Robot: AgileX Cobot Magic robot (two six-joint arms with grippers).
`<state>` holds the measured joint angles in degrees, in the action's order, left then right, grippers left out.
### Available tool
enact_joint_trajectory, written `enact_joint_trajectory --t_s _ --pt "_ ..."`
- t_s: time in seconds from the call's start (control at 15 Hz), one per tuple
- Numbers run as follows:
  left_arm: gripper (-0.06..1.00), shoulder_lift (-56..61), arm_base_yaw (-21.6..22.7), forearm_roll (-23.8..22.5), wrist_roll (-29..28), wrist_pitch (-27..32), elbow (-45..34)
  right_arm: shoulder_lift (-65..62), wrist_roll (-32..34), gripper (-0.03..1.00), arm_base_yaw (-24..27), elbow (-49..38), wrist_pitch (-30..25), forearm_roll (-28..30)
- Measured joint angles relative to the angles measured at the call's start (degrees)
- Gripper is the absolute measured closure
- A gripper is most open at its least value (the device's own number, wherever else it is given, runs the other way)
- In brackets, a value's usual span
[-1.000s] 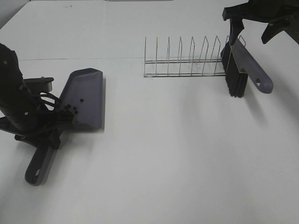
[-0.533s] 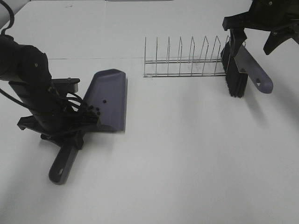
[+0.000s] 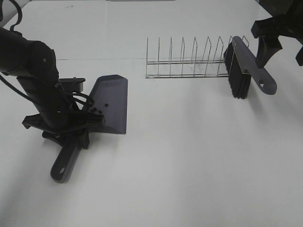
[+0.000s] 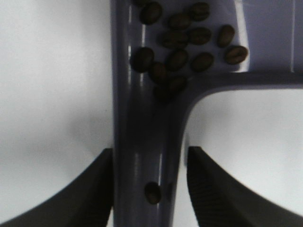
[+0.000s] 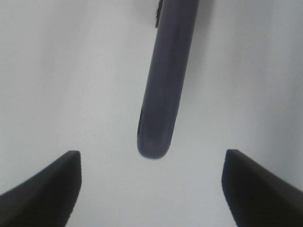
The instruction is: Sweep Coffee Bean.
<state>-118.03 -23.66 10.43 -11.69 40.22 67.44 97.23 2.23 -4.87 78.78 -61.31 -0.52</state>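
Note:
The grey dustpan (image 3: 112, 101) lies on the white table at the left. Several small dark coffee beans (image 3: 97, 111) sit in it near the handle; the left wrist view shows them as a cluster (image 4: 184, 42), with one more down the handle (image 4: 152, 193). My left gripper (image 3: 66, 128) is shut on the dustpan handle (image 4: 142, 142), a finger (image 4: 102, 189) pressed on each side. The brush (image 3: 239, 71) leans on the right end of the wire rack (image 3: 189, 64), black bristles down. My right gripper (image 3: 281, 51) is open and empty, just right of the brush handle (image 5: 163, 85), apart from it.
The wire rack stands at the back middle of the table (image 3: 189, 156). The dustpan handle's end (image 3: 61, 168) points toward the front left. A seam line (image 3: 118, 58) crosses the table behind the dustpan.
My left arm has carried the dustpan to the right, then held about still. My right gripper has let go of the brush handle and drawn away to the right; the brush stays against the rack.

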Motion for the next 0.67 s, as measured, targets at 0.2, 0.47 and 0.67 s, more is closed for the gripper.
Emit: enact_joint_trajectory --t_s 0.2,0.47,0.67 --pt "0.39 2.2 0.0 0.0 0.1 0.9 0.1 -9.6 0.3 0.29 0.0 -9.9 1.5 -0.5" --pt "0.38 9.2 0.0 -0.6 1.7 5.7 0.1 -21.0 0.4 0.29 0.0 -20.2 1.9 -0.9" --pt "0.38 16.9 0.0 -1.8 3.7 16.0 0.1 -30.9 0.4 0.29 0.0 -27.9 1.5 -2.4"
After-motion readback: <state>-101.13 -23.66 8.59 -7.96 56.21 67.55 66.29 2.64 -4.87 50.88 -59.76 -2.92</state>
